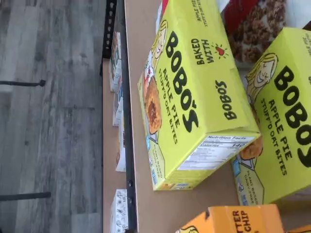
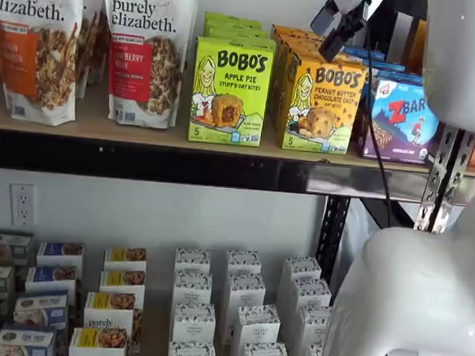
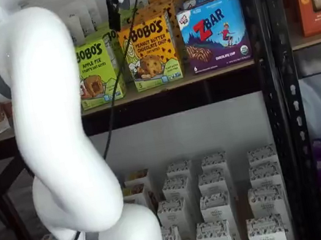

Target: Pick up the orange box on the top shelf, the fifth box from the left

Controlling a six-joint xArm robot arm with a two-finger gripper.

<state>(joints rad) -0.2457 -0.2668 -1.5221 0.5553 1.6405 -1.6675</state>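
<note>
Top shelf [image 2: 143,131]: you have orange box [image 2: 322,105] at front edge, upright, between Apple Pie box [image 2: 230,90] on its left and ZBar box [image 2: 405,118] on its right, all just beside one another. More cartons stand in rows behind each. Granola bags [image 2: 144,49] stand further left. Gripper [image 2: 339,29] hangs above orange box row. Small white boxes [image 2: 240,313] sit on lower level beneath.

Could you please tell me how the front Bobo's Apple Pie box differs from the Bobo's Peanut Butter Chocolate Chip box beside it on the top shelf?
The Apple Pie box is lime green; the orange box is yellow-orange. Their flavour lettering differs accordingly. The gripper hangs above the orange box, not above the Apple Pie box. Both stand upright at the front of the top shelf, each heading its own row, and both show the cartoon blonde girl and an oat-bite photo.
</note>
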